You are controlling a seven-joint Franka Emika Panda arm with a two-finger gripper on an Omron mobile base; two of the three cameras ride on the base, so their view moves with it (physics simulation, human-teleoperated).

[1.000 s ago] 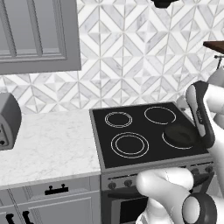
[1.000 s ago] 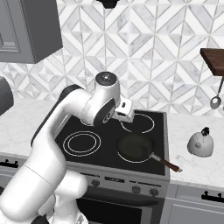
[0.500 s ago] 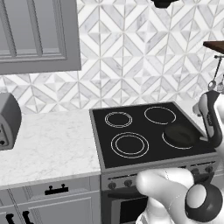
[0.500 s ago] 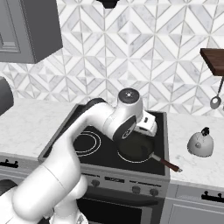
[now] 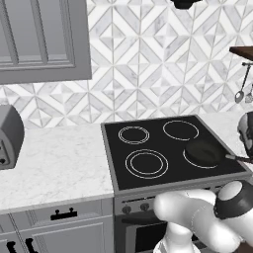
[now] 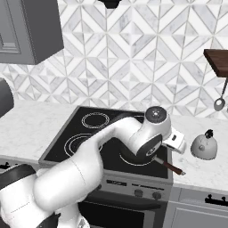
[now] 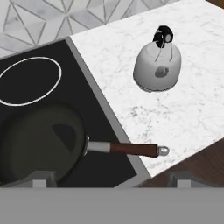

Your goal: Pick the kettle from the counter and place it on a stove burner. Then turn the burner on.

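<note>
Hand view puts the pan [image 7: 39, 142] nearest you: dark and round, nothing in it, sitting on the black cooktop [image 7: 103, 144] with its brown handle reaching out past the cooktop's edge over the counter [image 7: 188, 105]. Past the pan you see a single white ring [image 7: 29, 81] drawn on the glass. Farther out on the counter stands the kettle [image 7: 157, 66], upright, pale with a black knob and arched handle, well apart from the pan handle and clear of the cooktop edge.

From the right base view you find the gripper [image 6: 177, 141] hanging over the right edge of the cooktop [image 6: 67, 133], just above the pan handle, with the kettle [image 6: 204, 146] off to its right on the counter [image 6: 198, 167]. Its fingers are spread wide and grasp nothing; the two tips sit far apart at the bottom of the hand view. The arm hides most of the pan here.

From the left base view you get the burners plainly: the burner [image 5: 147, 164] with two concentric rings lies front left, dark and bare; a smaller double ring [image 5: 134, 135] behind it; a single ring [image 5: 181, 130] back right; the pan [image 5: 204, 152] front right. A grey toaster [image 5: 10, 137] stands on the counter [image 5: 59, 163] far left. A ladle [image 6: 219, 102] hangs beneath a wooden shelf [image 6: 217, 62] beyond the kettle.
</note>
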